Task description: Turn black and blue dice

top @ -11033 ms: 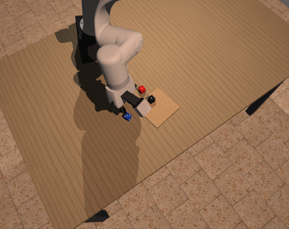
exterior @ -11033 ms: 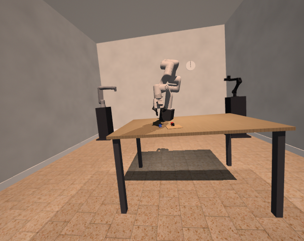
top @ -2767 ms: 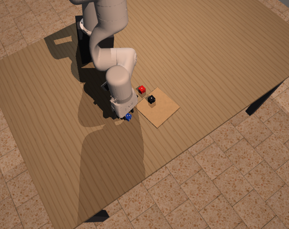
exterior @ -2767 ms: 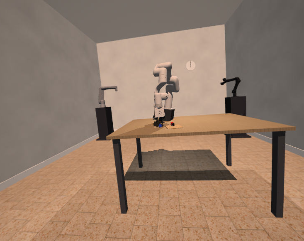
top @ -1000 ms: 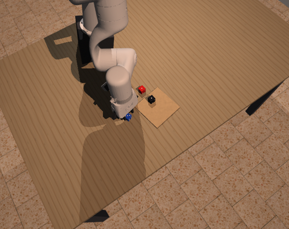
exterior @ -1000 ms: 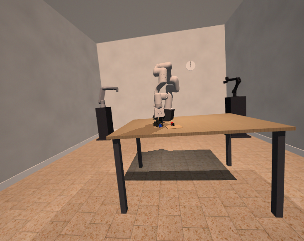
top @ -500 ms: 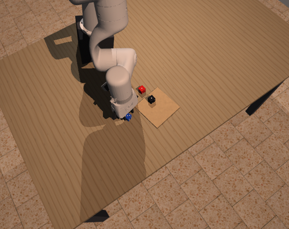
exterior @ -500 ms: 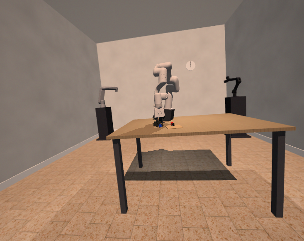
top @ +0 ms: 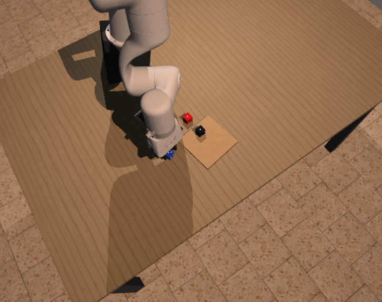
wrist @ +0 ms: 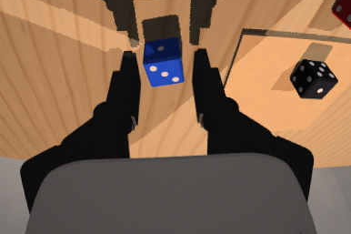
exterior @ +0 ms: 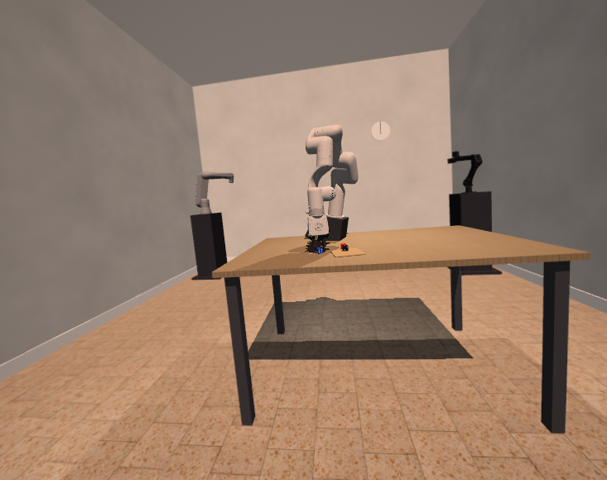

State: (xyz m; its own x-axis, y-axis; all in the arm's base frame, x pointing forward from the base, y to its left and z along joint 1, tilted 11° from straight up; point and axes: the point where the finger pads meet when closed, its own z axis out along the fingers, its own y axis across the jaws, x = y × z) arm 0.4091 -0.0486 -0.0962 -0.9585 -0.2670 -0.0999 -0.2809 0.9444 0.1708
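Observation:
My gripper (top: 169, 152) (exterior: 319, 243) (wrist: 165, 66) is open and points down, its fingers on either side of the blue die (top: 170, 154) (exterior: 320, 250) (wrist: 165, 71). Gaps show between the die and both fingers in the wrist view. The blue die lies on the table, left of the mat (top: 216, 147) (wrist: 259, 93), with 3 apparently on top and 1 on a side. The black die (top: 200, 130) (wrist: 314, 80) lies on the mat near its back left edge, with 1 apparently on top. The red die (top: 187, 117) (wrist: 345, 8) lies off the mat, behind it, showing 1 on top in the top view.
The wooden table (top: 265, 79) (exterior: 437, 244) bears the arm's black base. The arm's shadow covers the table around the gripper and in front of it. Two other arms stand on black pedestals beyond the table, at the left and right in the exterior view.

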